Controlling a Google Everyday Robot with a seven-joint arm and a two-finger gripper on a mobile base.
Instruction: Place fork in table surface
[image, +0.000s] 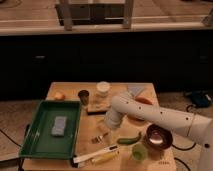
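At mid-table, just R of the green tray (44, 146), you've got the gripper (111, 121) low, just up-right of the fork (100, 138); can't tell if it's open or closed. Fork lies on the table surface (70, 88), btwn tray & green pepper (129, 139), white-and-black utensil (95, 154) nearer the front edge.

Dim, warm light, pincer (107, 124) above table surface (89, 128)
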